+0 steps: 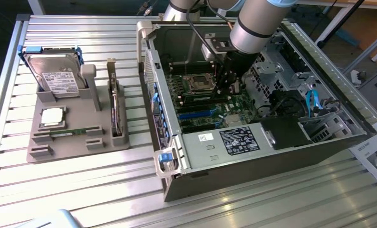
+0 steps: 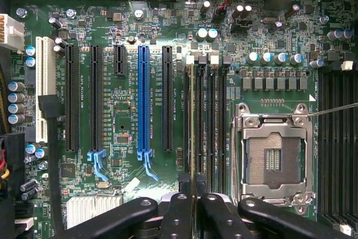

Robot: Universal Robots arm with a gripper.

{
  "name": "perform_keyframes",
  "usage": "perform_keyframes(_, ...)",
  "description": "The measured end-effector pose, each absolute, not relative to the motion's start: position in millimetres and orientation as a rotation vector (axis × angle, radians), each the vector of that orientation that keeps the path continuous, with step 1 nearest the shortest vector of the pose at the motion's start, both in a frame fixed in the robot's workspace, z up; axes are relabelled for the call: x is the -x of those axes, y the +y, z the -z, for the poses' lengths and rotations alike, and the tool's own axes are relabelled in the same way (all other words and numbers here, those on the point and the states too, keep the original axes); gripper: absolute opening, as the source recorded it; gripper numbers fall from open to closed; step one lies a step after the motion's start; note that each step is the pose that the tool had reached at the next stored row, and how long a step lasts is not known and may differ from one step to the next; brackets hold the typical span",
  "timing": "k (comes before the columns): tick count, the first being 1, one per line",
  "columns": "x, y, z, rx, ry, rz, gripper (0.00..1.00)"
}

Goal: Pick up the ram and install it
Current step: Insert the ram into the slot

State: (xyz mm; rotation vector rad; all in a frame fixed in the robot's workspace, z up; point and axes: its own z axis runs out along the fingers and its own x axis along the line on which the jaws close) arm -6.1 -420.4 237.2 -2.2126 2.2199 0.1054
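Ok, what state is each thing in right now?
gripper: shut on the ram
ram: held edge-on over the memory slots
processor socket: empty
blue card slot: empty
computer case: side open
processor chip: lying flat in the gray holder
hard drive: propped in the holder
expansion card: standing on edge in the holder

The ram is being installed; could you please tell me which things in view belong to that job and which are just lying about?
Job: ram, held edge-on in the gripper; memory slots; motherboard.
Lying about: hard drive; processor; expansion card; grey tray.
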Motion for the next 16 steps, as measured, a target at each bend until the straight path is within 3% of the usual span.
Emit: perform_keyframes(16,6.8,-420.4,-237.5,2.216,2.217,-0.105,0.12)
